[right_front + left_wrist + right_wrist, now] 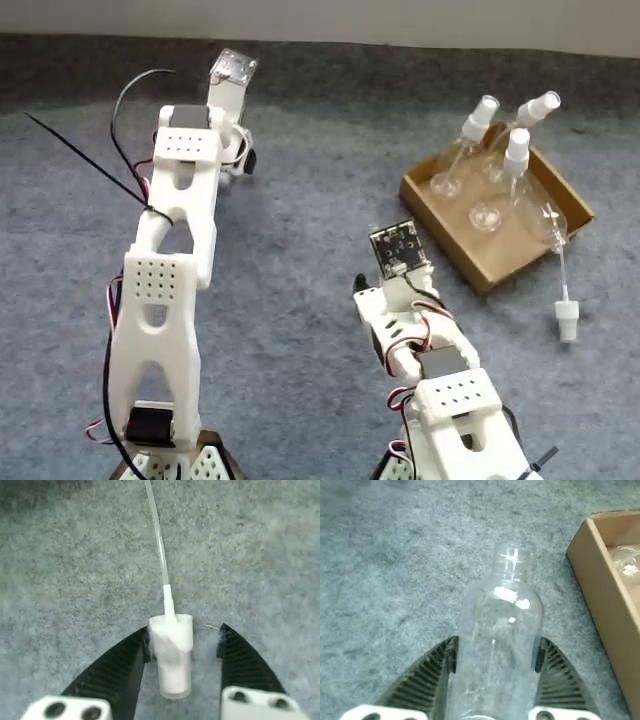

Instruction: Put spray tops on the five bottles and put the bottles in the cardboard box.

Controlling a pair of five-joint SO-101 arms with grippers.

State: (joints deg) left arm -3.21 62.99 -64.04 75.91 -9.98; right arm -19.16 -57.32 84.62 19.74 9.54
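1. We judge the step in hand to be capping one more bottle; as far as we can tell, three capped bottles (517, 160) already lean in the box (445, 235).
2. The right gripper (496, 642) is clamped on an uncapped bottle (502, 605), both fingers pressed to its sides; the open neck points away from the wrist, and the box stands near it.
3. The left gripper (183, 630) stands apart around a top (170, 655); one finger touches its collar, the other is clear of it; the tube (159, 545) runs straight out from the top over the carpet (300, 200); we cannot tell whether the top rests on the carpet or hangs just above it.
4. A loose top (567, 318) lies on the carpet just beside the box, outside it.
5. The next move, as we read it, calls for the left fingers to close squarely on the collar, leaving the tube free; in the high view the two arms are well apart, so they must then be brought together.
6. The hard part will be alignment; the tube is thin and likely to flex, so its tip has to meet the narrow neck nearly in line while the right gripper holds the bottle steady.
7. Only after the top is seated does the bottle go to the box; the loose top would then serve a last bottle, which we cannot pick out with certainty.
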